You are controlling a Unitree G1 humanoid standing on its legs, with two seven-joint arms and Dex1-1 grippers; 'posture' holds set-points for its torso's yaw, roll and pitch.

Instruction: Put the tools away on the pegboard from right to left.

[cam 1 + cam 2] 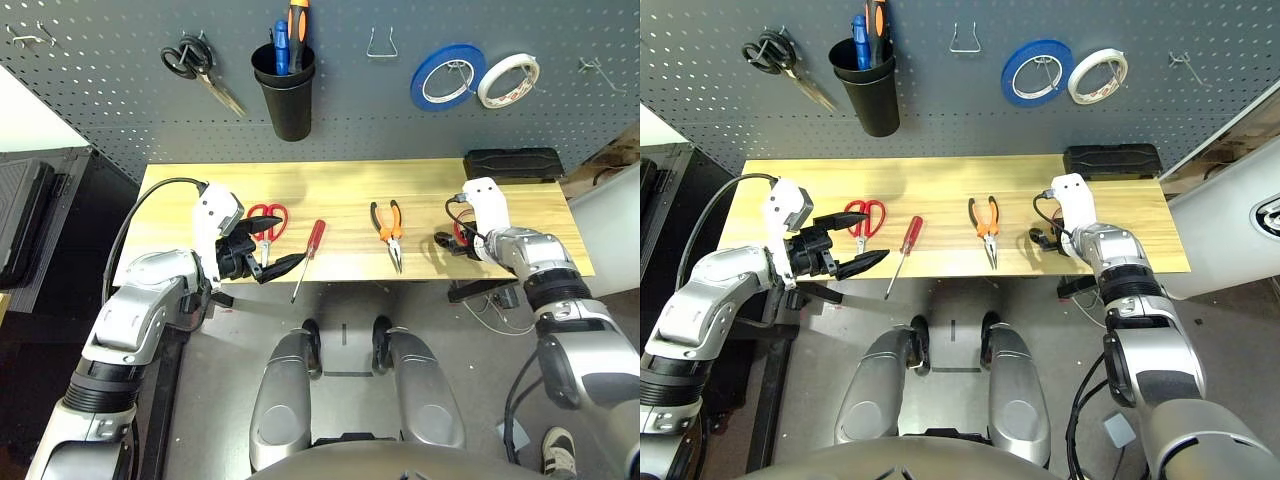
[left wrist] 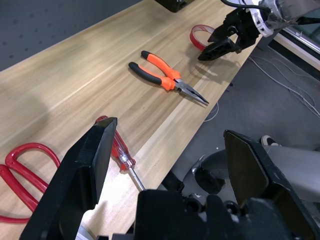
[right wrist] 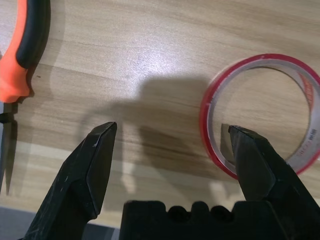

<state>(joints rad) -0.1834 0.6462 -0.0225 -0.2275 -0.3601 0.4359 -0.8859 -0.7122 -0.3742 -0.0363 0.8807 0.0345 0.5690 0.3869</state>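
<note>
Four tools lying flat in a row on the wooden table (image 1: 420, 180): red-handled scissors (image 1: 266, 222) at the left, then a red-handled screwdriver (image 1: 309, 256) with its tip over the near edge, then orange-and-black pliers (image 1: 388, 228) with the nose toward the near edge, then a thin red tape ring (image 3: 260, 112) at the right end. Right end effector (image 3: 170, 145) low over the table with both black fingers spread wide and gripping nothing, one fingertip (image 3: 247, 150) over the near rim of the tape ring, the other fingertip over bare wood between ring and pliers; cannot tell if touching the ring. Left end effector (image 1: 262, 260) out past the near left edge of the table, also spread wide and empty, pointing across toward the screwdriver, just beside the red scissors but apart from them. Behind the table, the dark grey pegboard (image 1: 100, 90) with black-handled scissors (image 1: 195, 65) hanging at the left, a black cup (image 1: 287, 95) with a blue tool and an orange-and-black handle standing in it, a bare wire hook (image 1: 382, 44), then a blue tape roll (image 1: 447, 75) and a white tape roll (image 1: 508, 80) on hooks at the right. A black box (image 1: 512, 163) at the far right corner of the table
</note>
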